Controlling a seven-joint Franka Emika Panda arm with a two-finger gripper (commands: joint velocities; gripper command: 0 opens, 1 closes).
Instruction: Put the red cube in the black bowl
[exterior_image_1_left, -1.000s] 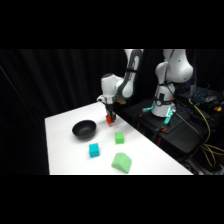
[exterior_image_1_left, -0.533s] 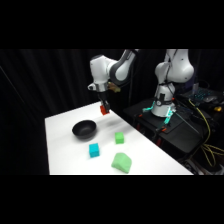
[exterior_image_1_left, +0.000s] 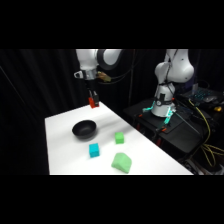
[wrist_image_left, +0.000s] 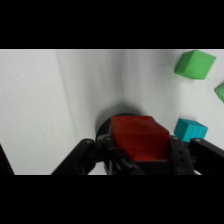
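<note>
My gripper (exterior_image_1_left: 93, 101) hangs high over the table, shut on the red cube (exterior_image_1_left: 93, 103). In the wrist view the red cube (wrist_image_left: 139, 137) fills the lower middle, clamped between the black fingers (wrist_image_left: 181, 156). The black bowl (exterior_image_1_left: 84, 129) rests on the white table (exterior_image_1_left: 62, 150), below and slightly left of the held cube. From the wrist, only a dark edge of the black bowl (wrist_image_left: 106, 121) peeks out behind the cube.
A teal cube (exterior_image_1_left: 94, 149) lies in front of the bowl, a small green cube (exterior_image_1_left: 119, 137) to its right, and a larger green block (exterior_image_1_left: 121, 161) near the table's front. The arm's base (exterior_image_1_left: 165, 102) stands on a dark stand at right, with cables (exterior_image_1_left: 210, 125).
The gripper has lifted the red cube higher and carried it left, from beside the small green cube to a spot above the bowl.
</note>
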